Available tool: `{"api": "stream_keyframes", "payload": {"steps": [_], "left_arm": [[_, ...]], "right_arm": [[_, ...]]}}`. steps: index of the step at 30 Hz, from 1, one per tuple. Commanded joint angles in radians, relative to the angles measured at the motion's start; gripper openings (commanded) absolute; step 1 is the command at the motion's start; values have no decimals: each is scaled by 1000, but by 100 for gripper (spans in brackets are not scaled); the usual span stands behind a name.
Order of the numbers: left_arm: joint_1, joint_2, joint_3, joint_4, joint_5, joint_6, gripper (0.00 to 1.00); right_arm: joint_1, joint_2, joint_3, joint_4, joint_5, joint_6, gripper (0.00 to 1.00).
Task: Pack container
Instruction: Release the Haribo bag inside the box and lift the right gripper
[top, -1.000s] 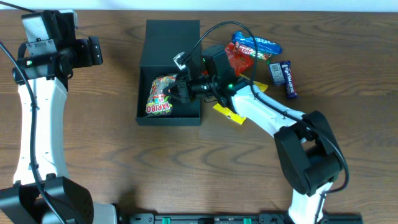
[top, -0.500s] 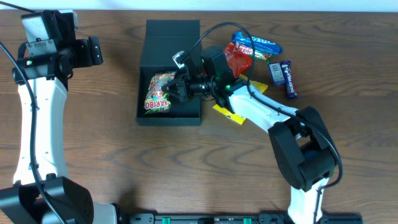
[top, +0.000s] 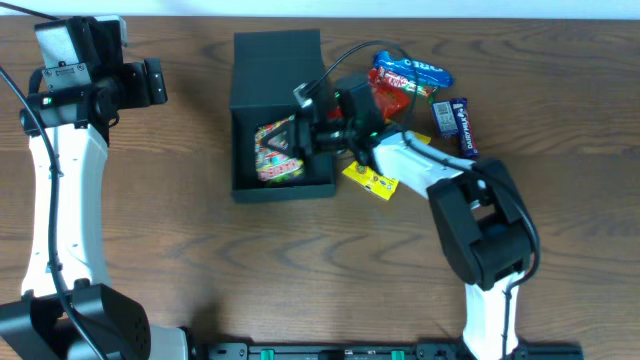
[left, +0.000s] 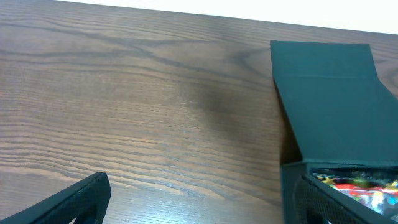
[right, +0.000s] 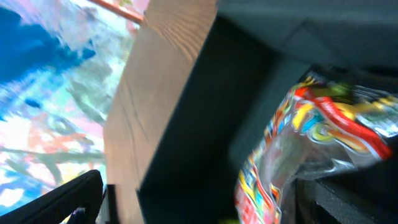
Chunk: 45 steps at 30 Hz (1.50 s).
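The container (top: 246, 150) is a dark shallow box at the table's centre, its hinged lid (top: 277, 65) open and leaning back. A colourful gummy packet (top: 278, 152) lies inside it. My right gripper (top: 299, 134) stands open over the packet in the box. In the right wrist view, the dark wall (right: 205, 112) and the packet (right: 298, 143) sit between the fingers of the right gripper (right: 205, 202). My left gripper (top: 152, 82) hangs open at the far left with nothing in it. The left wrist view shows the box (left: 329, 99) to the right of the left gripper (left: 205, 211).
Loose snacks lie right of the box: a red packet (top: 387, 100), a blue packet (top: 415, 72), a yellow packet (top: 371, 181) under my right arm and dark blue bars (top: 460, 122). Bare wood table (top: 180, 250) spreads to the left and front.
My right gripper has opened and let go of the gummy packet, which now lies in the box. The box has slid a little to the right. The left arm is unmoved.
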Motion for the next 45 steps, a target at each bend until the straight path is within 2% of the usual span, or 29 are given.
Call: {"api": "stream_keyframes", "payload": {"steps": [1, 7, 13, 19, 22, 24, 25, 26, 29, 30, 32, 33, 39, 45], "left_arm": [[5, 7, 5, -6, 18, -4, 95], [5, 7, 5, -18, 18, -3, 95], [4, 13, 2, -47, 24, -4, 95], [-2, 71, 2, -86, 178, -4, 95], [-16, 116, 2, -97, 254, -4, 96], [-29, 148, 2, -105, 289, -4, 99], [-47, 184, 2, -113, 313, -5, 90], [-56, 203, 2, -116, 328, -9, 82], [-84, 251, 2, -123, 359, -29, 49], [-94, 271, 2, -124, 359, -48, 31], [-101, 291, 2, -126, 358, -71, 10], [-103, 299, 2, -126, 358, -80, 6], [-104, 348, 2, -127, 358, -160, 6], [-106, 399, 2, -126, 359, -214, 6]], "right_arm": [[-41, -52, 54, -14, -67, 37, 99], [-45, -84, 108, -121, -45, 32, 99], [-43, -85, 175, -344, 63, -65, 99], [-6, -85, 303, -660, 343, -211, 98], [36, -85, 345, -756, 512, -265, 75], [67, -85, 362, -790, 602, -297, 64], [94, -85, 373, -805, 664, -317, 53], [105, -85, 375, -808, 696, -320, 46], [126, -85, 375, -819, 767, -320, 6], [126, -85, 375, -823, 792, -319, 1], [119, -85, 375, -830, 837, -303, 1], [114, -85, 375, -837, 866, -291, 1], [69, -85, 375, -915, 1005, -170, 1], [18, -85, 375, -961, 1011, -124, 1]]}}
